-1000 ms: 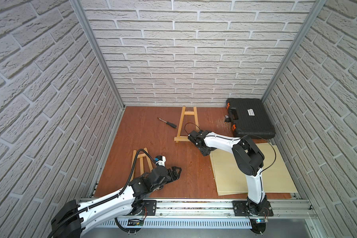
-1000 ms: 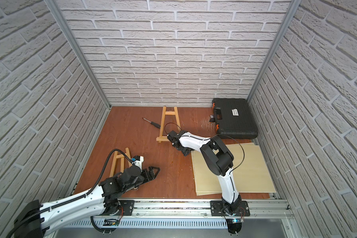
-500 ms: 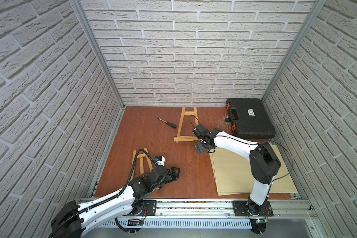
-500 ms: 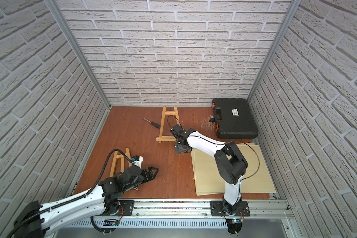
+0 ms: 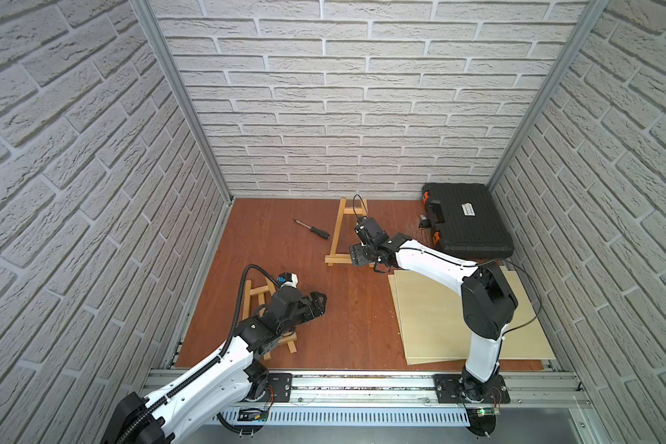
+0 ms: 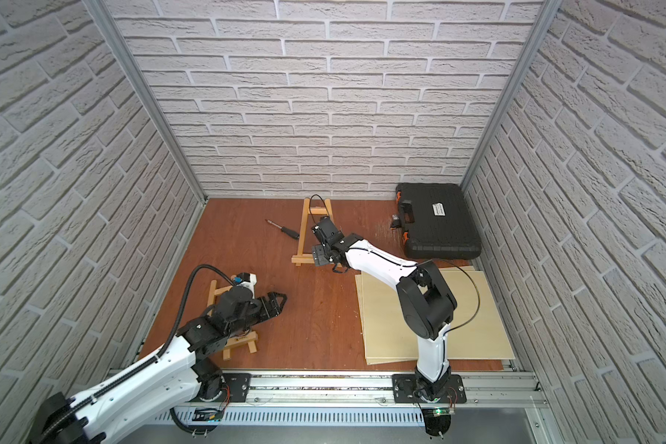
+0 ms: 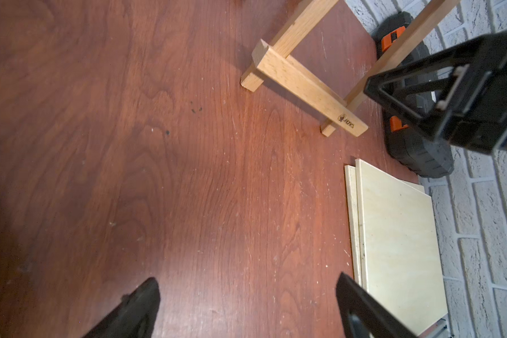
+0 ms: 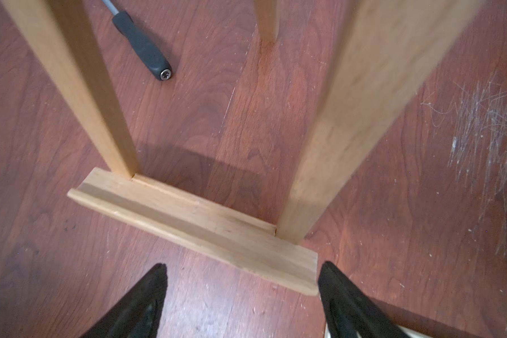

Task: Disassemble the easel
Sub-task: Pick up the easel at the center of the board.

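Note:
A small wooden easel (image 5: 339, 234) stands upright at the back middle of the floor in both top views, (image 6: 304, 230). My right gripper (image 5: 358, 255) is moving above the floor at the right end of the easel's bottom ledge (image 8: 193, 228). In the right wrist view the right gripper (image 8: 243, 264) is open, its fingertips just short of the ledge, one beside the ledge's end, nothing between them. A second wooden easel (image 5: 249, 294) lies partly hidden under my left arm. My left gripper (image 5: 319, 302) (image 7: 246, 277) is open over bare floor, holding nothing.
A black-handled screwdriver (image 5: 318, 231) (image 8: 142, 46) lies left of the standing easel. A black tool case (image 5: 468, 226) sits in the back right corner. Two stacked plywood sheets (image 5: 439, 307) (image 7: 398, 234) lie on the right, under my right arm. Brick walls enclose three sides.
My right arm's elbow swung out to the right and its gripper moved up to the easel's ledge, jaws narrowing slightly. My left arm moved a little toward the back and up.

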